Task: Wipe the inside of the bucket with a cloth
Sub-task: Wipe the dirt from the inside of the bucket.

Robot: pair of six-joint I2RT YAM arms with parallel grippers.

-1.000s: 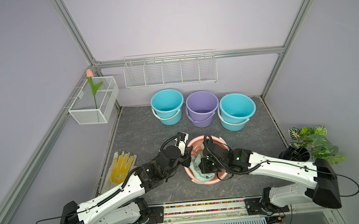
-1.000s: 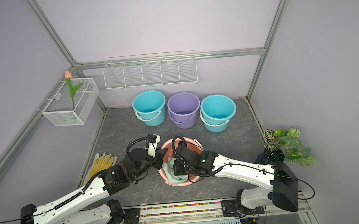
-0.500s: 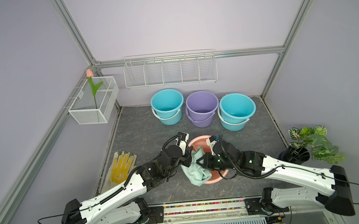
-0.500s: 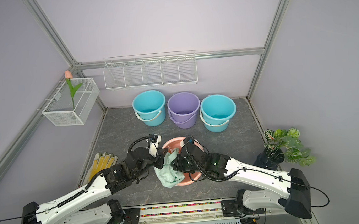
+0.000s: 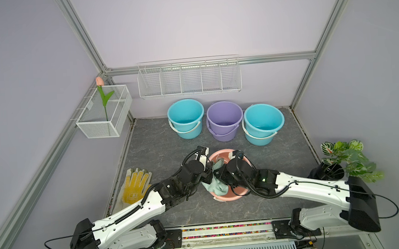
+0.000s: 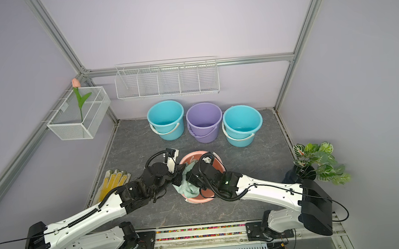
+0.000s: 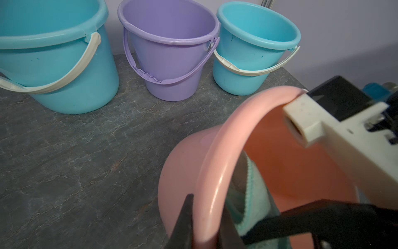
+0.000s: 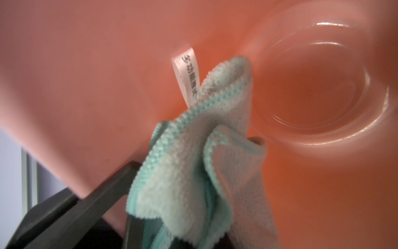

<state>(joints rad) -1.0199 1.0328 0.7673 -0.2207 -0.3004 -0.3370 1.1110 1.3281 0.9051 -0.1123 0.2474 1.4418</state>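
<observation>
**Bucket held, cloth inside: slip risks**

Your left pincer [image 7: 206, 202] is clamped on the rim of the pink bucket [image 7: 237, 120], one finger outside the wall and one inside. Your right pincer [image 8: 193, 172] is closed on the cloth [image 8: 189, 140], which is bunched just ahead of its tips inside the bucket. Press too hard and the rim may twist out of the left pincer; the loose tail behind the right pincer's tips could snag. Only the right wrist view shows the bucket floor and the label [image 8: 186, 75]. Both top views show the tail hanging at the rim between the pincers.
</observation>
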